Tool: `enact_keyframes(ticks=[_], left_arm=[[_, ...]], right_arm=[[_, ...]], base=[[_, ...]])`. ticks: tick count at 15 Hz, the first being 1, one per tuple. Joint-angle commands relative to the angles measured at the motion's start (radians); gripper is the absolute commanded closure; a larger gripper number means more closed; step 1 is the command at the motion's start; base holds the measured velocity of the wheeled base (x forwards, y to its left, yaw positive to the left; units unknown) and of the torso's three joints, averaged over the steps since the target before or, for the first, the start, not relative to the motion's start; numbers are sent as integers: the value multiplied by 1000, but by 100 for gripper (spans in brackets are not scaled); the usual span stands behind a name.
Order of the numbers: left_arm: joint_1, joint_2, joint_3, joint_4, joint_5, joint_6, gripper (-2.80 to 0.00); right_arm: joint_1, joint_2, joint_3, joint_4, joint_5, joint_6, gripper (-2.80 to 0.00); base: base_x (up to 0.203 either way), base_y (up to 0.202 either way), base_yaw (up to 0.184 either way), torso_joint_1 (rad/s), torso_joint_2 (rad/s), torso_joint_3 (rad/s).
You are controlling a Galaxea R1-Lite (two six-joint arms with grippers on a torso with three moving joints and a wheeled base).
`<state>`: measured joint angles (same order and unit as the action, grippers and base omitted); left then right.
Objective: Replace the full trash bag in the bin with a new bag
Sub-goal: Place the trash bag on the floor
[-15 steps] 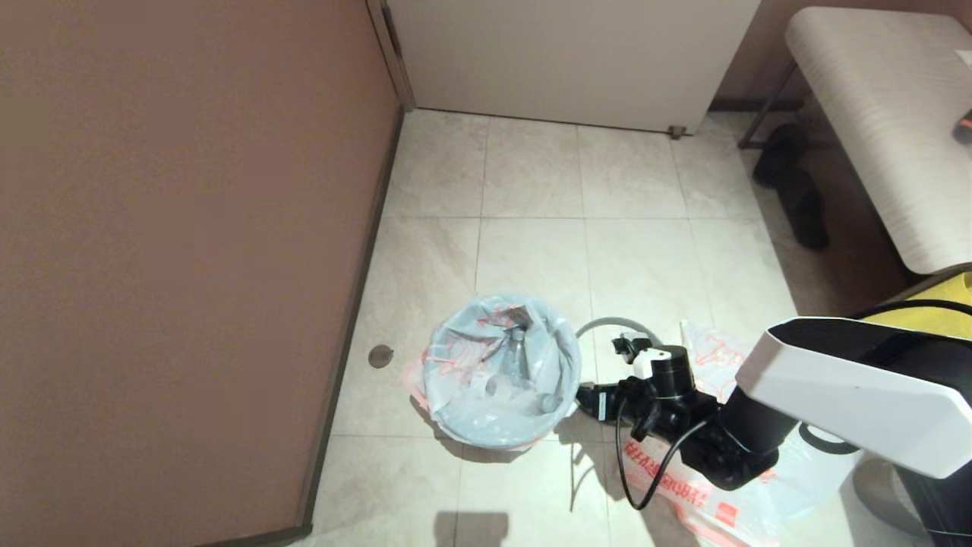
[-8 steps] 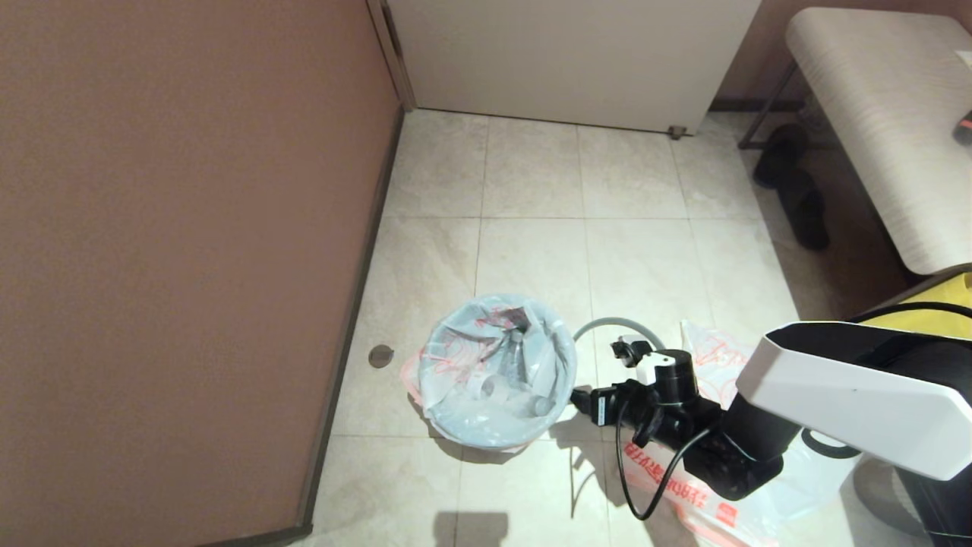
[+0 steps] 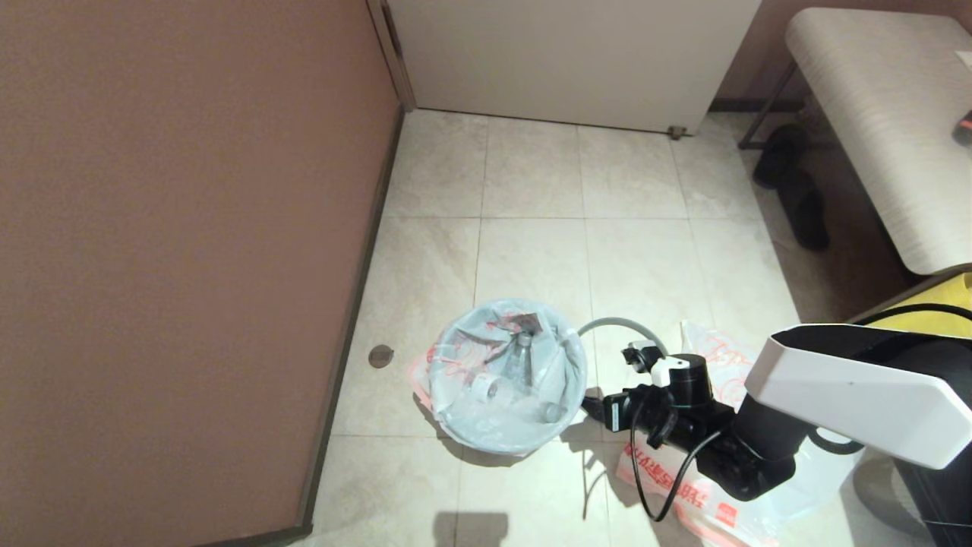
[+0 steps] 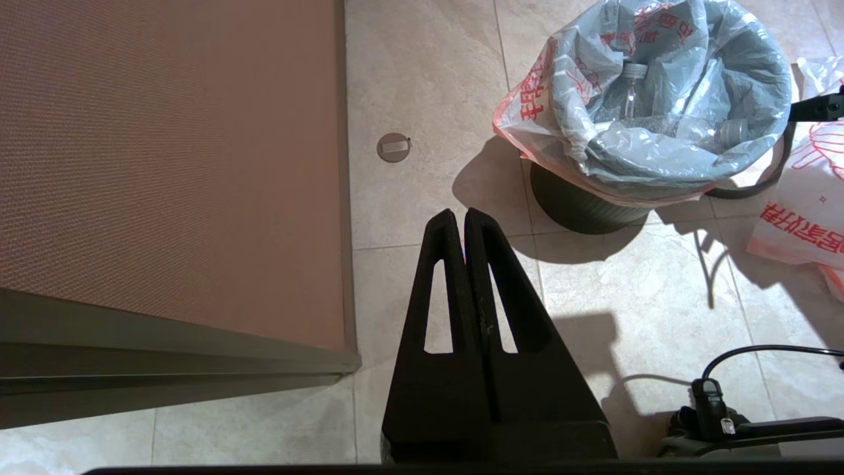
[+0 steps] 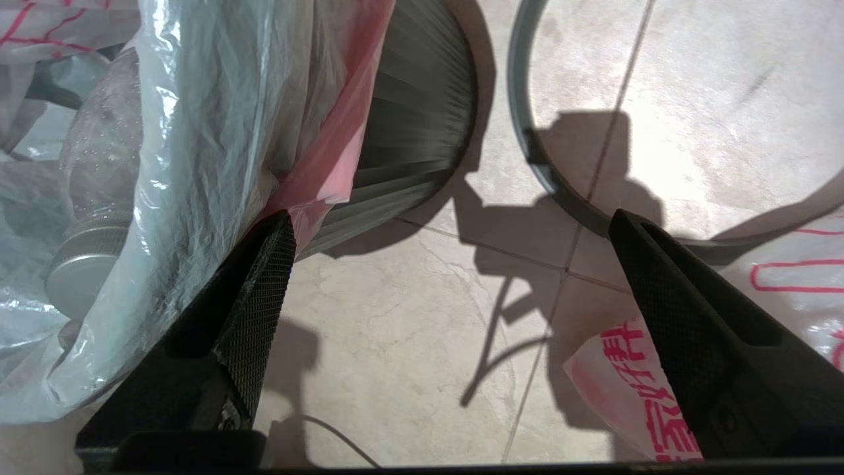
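Head view. Small round black plastic bin [image 3: 486, 448] standing on the beige tiled floor [image 3: 531, 251], near the brown wall [image 3: 182, 251] on the robot's left. Lining it: the full trash bag [image 3: 507, 380], thin translucent white plastic with pink-red handles and faint red print, its mouth folded over the bin's edge, clear bottles and grey scraps inside. Separate grey ring rim [image 3: 616, 325] lying flat on the floor just beside the bin, part of it hidden by the arm. New bag [image 3: 683, 486], thin white plastic, flat on the floor under the right arm, bearing bold red Chinese characters and a red square logo; the wording cannot be read. Right hand [image 3: 591, 405] low beside the bin's right side. White door [image 3: 569, 53] at the far edge of the floor; pale surface [image 3: 881, 114] at the far right corner with dark footwear [image 3: 793, 186] beneath.

Left wrist view. Left hand [image 4: 465, 221] clenched on nothing, fingers pressed together, hanging above the floor well apart from the bin. Round metal floor plate [image 4: 393, 146] near the wall's foot.

Right wrist view. Right hand spread wide and empty: one finger [image 5: 260, 277] touching the full bag's pink edge against the ribbed bin wall, the other over the new bag's red characters, next to the grey ring.
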<state>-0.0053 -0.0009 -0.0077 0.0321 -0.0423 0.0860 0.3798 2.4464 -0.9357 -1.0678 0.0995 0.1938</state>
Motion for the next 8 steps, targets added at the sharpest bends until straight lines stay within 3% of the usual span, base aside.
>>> enact_keyframes(ticks=[1,8], left_arm=[[0,1,0,0,-1,1,0],[1,1,0,0,-1,0,0]], right_arm=[[-15,-5,9,-6,5,2,-280],[37,-30,95,-59,41,4,-280]], base=[[0,0,0,0,0,0],[0,0,0,0,0,0]])
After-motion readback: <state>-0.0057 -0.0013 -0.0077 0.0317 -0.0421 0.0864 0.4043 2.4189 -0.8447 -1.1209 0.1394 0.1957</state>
